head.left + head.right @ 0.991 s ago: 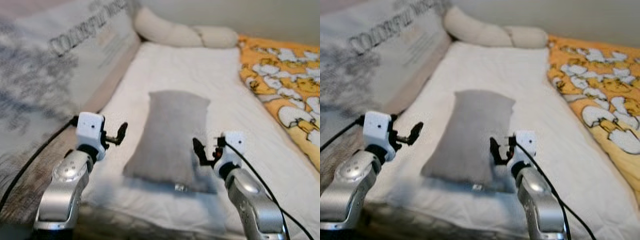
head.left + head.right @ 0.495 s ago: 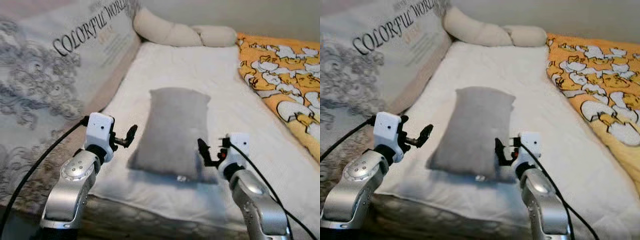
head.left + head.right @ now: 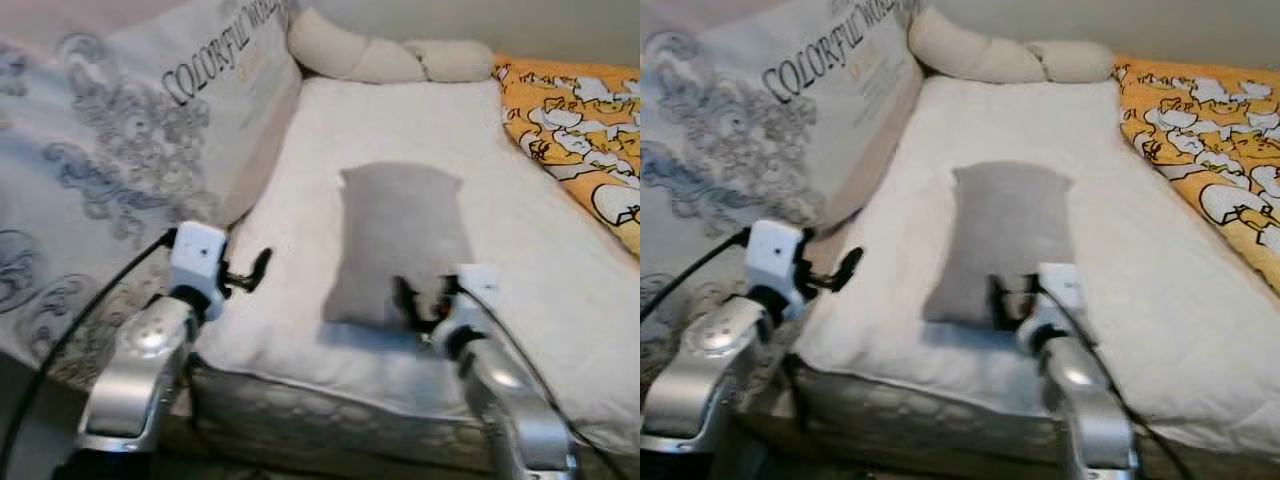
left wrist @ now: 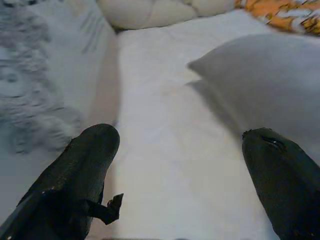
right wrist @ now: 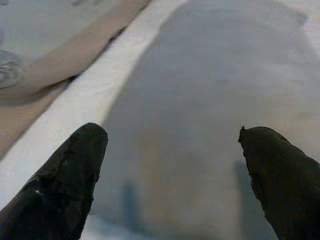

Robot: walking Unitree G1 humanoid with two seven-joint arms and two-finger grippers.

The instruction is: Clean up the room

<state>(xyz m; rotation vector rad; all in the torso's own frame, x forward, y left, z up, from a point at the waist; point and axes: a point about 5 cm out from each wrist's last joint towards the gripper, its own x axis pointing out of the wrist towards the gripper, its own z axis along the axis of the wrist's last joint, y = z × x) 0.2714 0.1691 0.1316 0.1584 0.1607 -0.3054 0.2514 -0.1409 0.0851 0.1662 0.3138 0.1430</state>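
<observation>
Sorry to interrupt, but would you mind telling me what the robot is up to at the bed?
The robot stands at the foot of a bed with a white mattress cover, both arms raised toward a grey pillow lying on it. The right gripper hovers open over the pillow's near end; the left gripper is open beside it, over the white cover. Neither holds anything yet. A long cream bolster lies at the far end, an orange patterned blanket on the right.
</observation>
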